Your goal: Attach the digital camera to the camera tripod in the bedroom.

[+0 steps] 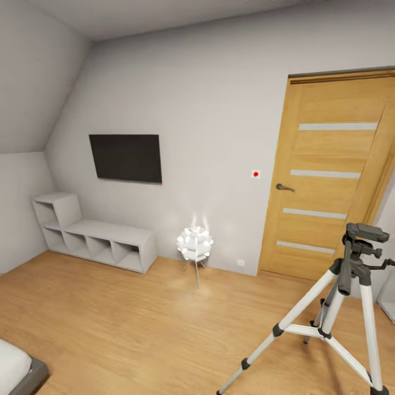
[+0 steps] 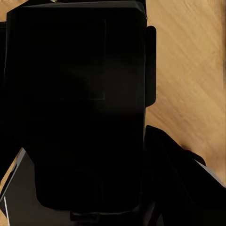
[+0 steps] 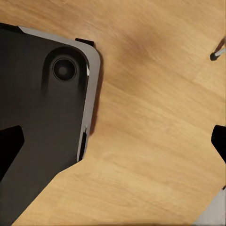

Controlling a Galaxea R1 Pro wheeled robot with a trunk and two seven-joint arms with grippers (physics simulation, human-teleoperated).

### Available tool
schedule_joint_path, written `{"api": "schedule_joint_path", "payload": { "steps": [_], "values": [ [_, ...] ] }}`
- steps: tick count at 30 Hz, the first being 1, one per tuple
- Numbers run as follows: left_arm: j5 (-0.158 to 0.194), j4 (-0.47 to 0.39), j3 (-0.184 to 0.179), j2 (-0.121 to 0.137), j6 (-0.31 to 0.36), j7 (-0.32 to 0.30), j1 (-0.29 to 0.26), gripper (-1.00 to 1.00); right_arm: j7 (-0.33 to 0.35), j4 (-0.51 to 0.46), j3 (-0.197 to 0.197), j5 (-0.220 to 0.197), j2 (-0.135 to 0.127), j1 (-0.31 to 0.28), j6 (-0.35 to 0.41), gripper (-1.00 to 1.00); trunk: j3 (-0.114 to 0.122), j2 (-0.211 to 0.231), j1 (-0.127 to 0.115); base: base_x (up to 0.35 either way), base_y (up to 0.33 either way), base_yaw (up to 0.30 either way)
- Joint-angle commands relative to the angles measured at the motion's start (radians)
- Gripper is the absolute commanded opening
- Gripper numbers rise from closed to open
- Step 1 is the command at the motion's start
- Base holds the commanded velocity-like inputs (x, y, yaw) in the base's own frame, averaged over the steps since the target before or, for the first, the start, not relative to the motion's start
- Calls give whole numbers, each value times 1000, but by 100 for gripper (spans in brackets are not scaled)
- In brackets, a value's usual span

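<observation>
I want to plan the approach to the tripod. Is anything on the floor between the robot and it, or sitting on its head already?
Nothing visible blocks it. The tripod stands at the near right on bare wooden floor, and its black head carries nothing. The small globe lamp stands well off by the back wall, and the door behind the tripod is shut.

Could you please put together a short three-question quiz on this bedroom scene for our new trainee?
1. True or false: the tripod already carries a camera on its head.
2. What stands on the floor between the shelf unit and the door? A) a chair B) a white globe lamp C) a bin
3. What hangs on the wall above the shelf unit?

Key: 1. False, the head is bare. 2. B. 3. A dark screen.
</observation>
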Motion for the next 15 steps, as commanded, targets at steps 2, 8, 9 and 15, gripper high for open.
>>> {"api": "schedule_joint_path", "payload": {
  "steps": [2,8,9,15],
  "values": [
    [8,0,-9,0,-1,-4,0,-100,7,3,-9,7,-1,-1,-5,100,0,-1,0,0,0,-300],
    [7,0,-10,0,0,-4,0,-100,37,3,-9,3,-8,-1,-4,100,0,-1,0,0,0,-300],
    [7,0,-10,0,0,-4,0,-100,37,3,-9,2,-8,-1,-4,100,0,-1,0,0,0,-300],
    [12,3,1,-6,-2,-2,2,-100,31,2,4,15,-2,-1,-9,100,0,-1,0,0,0,0]
  ]
}}
